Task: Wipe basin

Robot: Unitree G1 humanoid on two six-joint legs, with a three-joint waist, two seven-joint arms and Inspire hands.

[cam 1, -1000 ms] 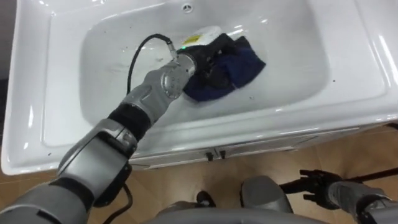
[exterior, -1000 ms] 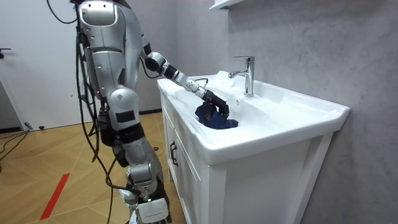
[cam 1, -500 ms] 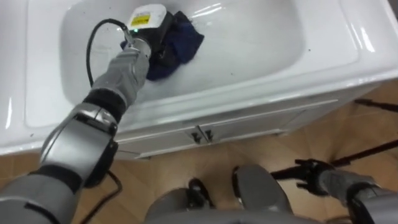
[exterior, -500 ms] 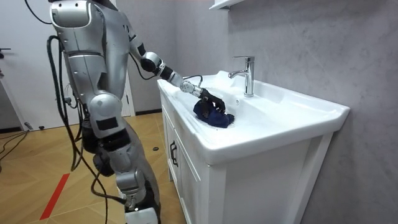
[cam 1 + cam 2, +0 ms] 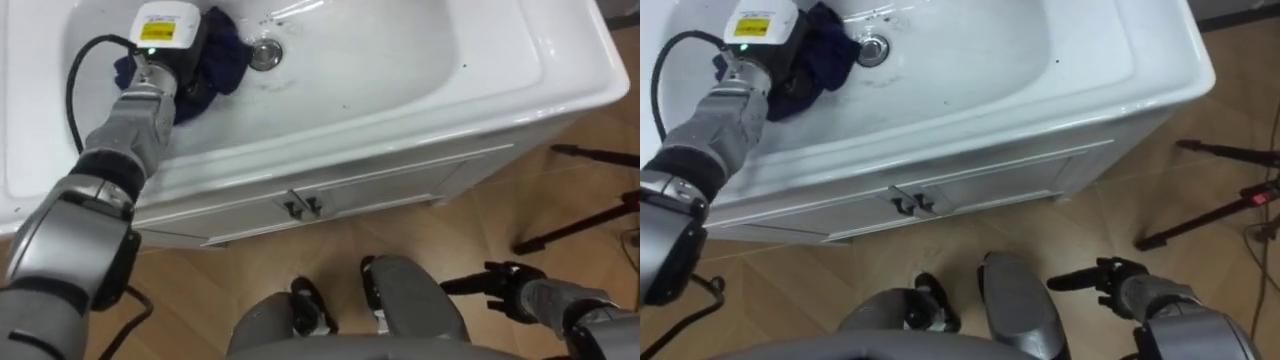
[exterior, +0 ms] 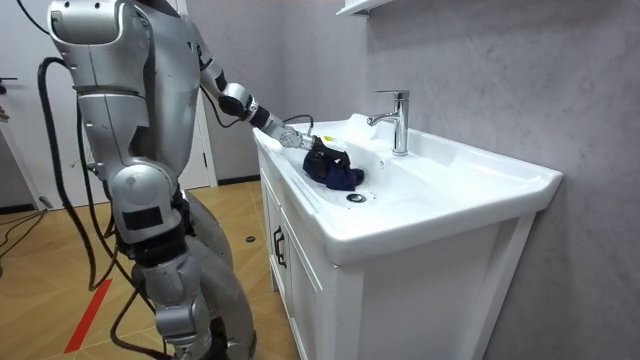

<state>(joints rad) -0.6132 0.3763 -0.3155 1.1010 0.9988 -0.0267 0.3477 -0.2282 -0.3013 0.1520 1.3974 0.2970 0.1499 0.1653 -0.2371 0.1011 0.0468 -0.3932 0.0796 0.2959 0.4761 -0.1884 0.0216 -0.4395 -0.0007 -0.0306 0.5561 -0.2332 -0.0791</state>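
A dark blue cloth (image 5: 226,56) lies bunched in the white basin (image 5: 400,60), just left of the round metal drain (image 5: 265,54). My left hand (image 5: 188,62) rests on the cloth's left part with its fingers curled into the folds. In the room view the left hand (image 6: 318,156) reaches from the stretched arm down onto the cloth (image 6: 338,177). My right hand (image 5: 508,286) hangs low at the lower right beside my leg, fingers relaxed and holding nothing.
A chrome faucet (image 6: 397,118) stands at the back of the basin. Below the rim is a white cabinet with two dark door handles (image 5: 300,207). Dark tripod legs (image 5: 585,232) lie on the wooden floor at the right.
My left hand has dragged the cloth leftward across the basin, uncovering the drain. In the room view my body has shifted toward the room view's left; the eye view has shifted too.
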